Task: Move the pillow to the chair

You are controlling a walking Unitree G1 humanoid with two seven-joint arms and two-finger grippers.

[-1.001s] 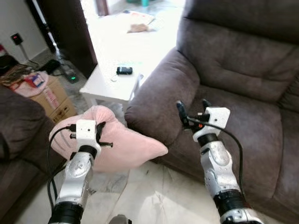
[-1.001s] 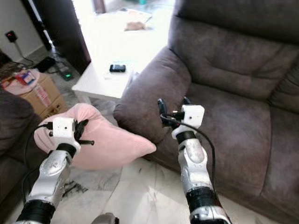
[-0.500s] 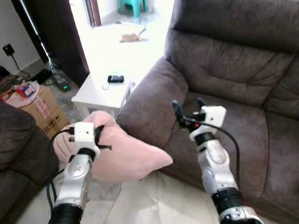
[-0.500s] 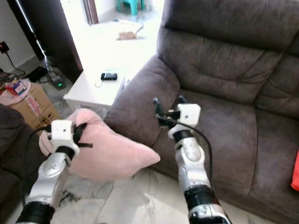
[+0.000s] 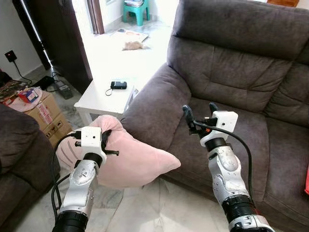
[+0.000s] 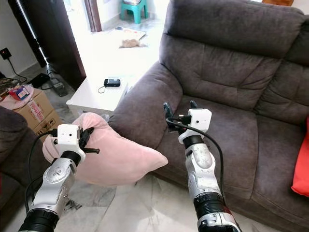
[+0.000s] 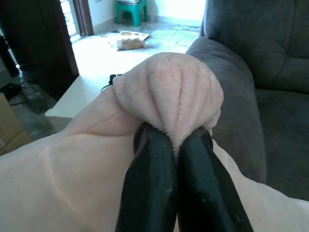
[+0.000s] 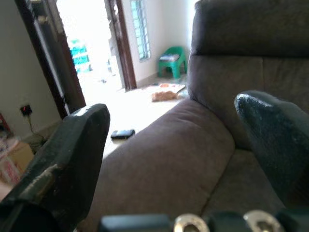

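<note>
Pillow (image 5: 130,157) — pink, pinched by the left gripper (image 7: 166,145) at one bunched corner — hangs beside the chair's (image 5: 227,82) armrest. Right gripper (image 5: 199,112), fingers spread, hovers over the chair's seat; beyond the armrest sits a white table (image 5: 99,96).

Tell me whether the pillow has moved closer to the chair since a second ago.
Cannot tell. The camera shifted; the pillow hangs from the left gripper, its tip by the chair's armrest, much as before.

The pillow (image 7: 169,92) is soft pink plush cloth. The chair (image 5: 231,82) wears matt, napped grey-brown fabric. The floor (image 5: 159,212) is glossy marbled tile; the worktop (image 5: 104,94) smooth white.
</note>
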